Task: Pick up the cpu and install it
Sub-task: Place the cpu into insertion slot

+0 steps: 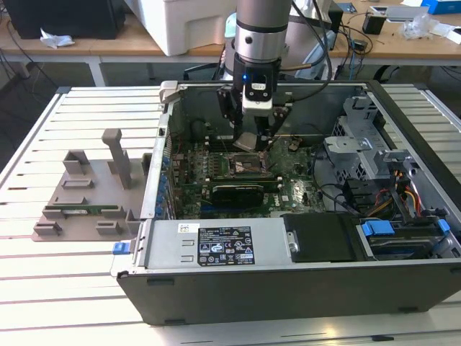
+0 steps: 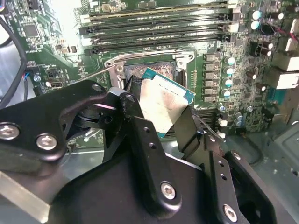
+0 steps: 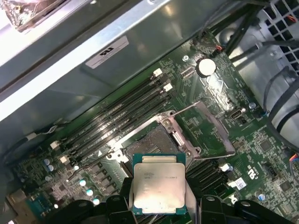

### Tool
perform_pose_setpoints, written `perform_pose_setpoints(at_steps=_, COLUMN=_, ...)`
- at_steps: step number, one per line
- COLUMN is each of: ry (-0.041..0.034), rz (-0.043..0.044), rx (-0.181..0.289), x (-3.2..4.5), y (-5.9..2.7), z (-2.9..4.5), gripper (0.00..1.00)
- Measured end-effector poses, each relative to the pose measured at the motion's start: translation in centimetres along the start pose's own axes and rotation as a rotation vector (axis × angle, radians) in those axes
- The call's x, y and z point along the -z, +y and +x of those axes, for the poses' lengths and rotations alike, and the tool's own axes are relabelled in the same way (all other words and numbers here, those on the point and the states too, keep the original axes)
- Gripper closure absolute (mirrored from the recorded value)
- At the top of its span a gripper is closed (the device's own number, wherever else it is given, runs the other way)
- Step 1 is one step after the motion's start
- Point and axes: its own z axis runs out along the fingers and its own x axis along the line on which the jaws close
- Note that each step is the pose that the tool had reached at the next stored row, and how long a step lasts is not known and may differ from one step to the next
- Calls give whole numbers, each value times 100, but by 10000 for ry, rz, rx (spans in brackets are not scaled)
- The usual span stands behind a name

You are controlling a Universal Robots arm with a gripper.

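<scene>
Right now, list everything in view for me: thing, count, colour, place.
cpu: one, silver top, held above the open socket.
socket: one, dark with metal frame, on the motherboard.
motherboard: one, green, inside the computer case.
memory slots: several, black, beside the socket.
coin battery: one, silver, on the motherboard.
computer case: one, dark grey, open, on the slatted table.
slatted table: one, pale grey, under everything.
fixture tray: one, grey, on the table, exterior view's left of the case.
arm: one, silver-grey, reaching into the case.
pincer: one, black, shut on the cpu.
</scene>
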Motion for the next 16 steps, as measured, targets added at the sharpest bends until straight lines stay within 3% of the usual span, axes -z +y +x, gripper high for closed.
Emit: perform_pose_setpoints(at_steps=16, ry=64, rz=-7, rx=-2433, x=-2, y=0, z=0, gripper=47)
